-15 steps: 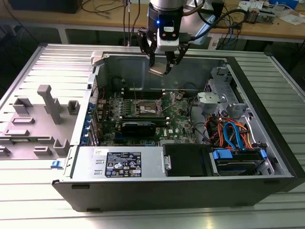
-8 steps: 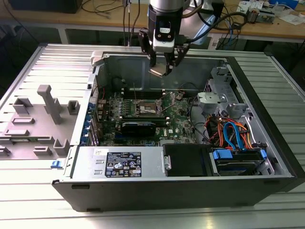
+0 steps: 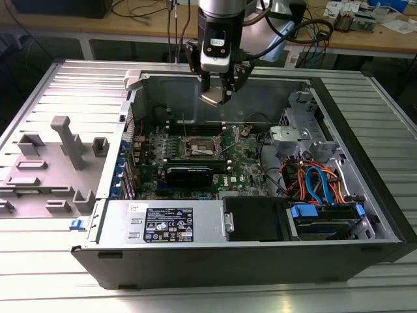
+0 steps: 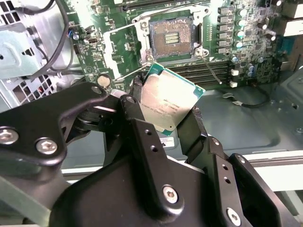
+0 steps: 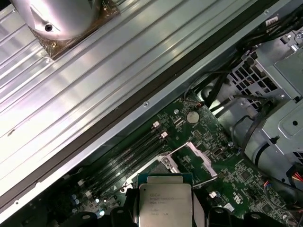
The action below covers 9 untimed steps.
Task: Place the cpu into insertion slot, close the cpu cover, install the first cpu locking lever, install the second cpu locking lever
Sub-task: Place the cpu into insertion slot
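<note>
The gripper pinches the cpu by two opposite edges, its silver top showing in both wrist views, and hangs above the open case. In the exterior view the slot lies at about 7 o'clock from the gripper, apart from the cpu, with its gold pin field bare.

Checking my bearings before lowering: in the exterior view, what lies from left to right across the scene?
Grey plastic fixture on the table → insertion slot on the motherboard → orange and blue cables. The held cpu is at about the same left-right position as the slot, so it is left out.
</note>
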Tool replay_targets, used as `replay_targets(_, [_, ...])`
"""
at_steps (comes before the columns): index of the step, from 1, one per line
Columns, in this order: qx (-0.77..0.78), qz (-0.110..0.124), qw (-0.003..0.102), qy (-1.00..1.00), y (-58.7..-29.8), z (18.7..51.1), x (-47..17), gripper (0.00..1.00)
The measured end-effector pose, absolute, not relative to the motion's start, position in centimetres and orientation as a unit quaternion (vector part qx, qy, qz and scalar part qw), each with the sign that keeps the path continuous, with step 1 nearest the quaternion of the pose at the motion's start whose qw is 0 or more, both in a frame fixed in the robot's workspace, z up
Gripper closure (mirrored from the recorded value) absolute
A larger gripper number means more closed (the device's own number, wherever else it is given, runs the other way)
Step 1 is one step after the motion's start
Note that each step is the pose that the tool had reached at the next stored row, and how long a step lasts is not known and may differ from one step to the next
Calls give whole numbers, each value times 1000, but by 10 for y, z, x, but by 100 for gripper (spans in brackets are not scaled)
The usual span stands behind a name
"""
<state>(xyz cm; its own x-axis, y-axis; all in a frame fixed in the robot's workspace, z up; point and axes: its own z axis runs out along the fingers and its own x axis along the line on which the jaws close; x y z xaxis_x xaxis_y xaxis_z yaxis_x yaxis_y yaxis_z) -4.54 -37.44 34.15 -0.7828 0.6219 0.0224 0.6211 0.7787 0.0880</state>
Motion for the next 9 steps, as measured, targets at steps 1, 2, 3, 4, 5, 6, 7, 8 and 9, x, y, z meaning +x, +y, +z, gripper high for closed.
replay_targets(1, [338,45,4,940,-374,341,-45,46])
replay_targets(2, [346,45,5,937,-374,341,-45,46])
replay_targets(3, [353,45,5,935,-374,341,-45,46])
replay_targets(4, [368,45,6,929,-374,340,-45,46])
replay_targets(5, [377,45,6,925,-374,340,-45,46])
replay_targets(6, [385,45,7,922,-374,339,-45,46])
replay_targets(7, [399,45,7,916,-374,339,-45,46])
replay_targets(8, [414,45,8,909,-374,338,-45,46])
replay_targets(9, [419,45,8,907,-374,338,-45,46])
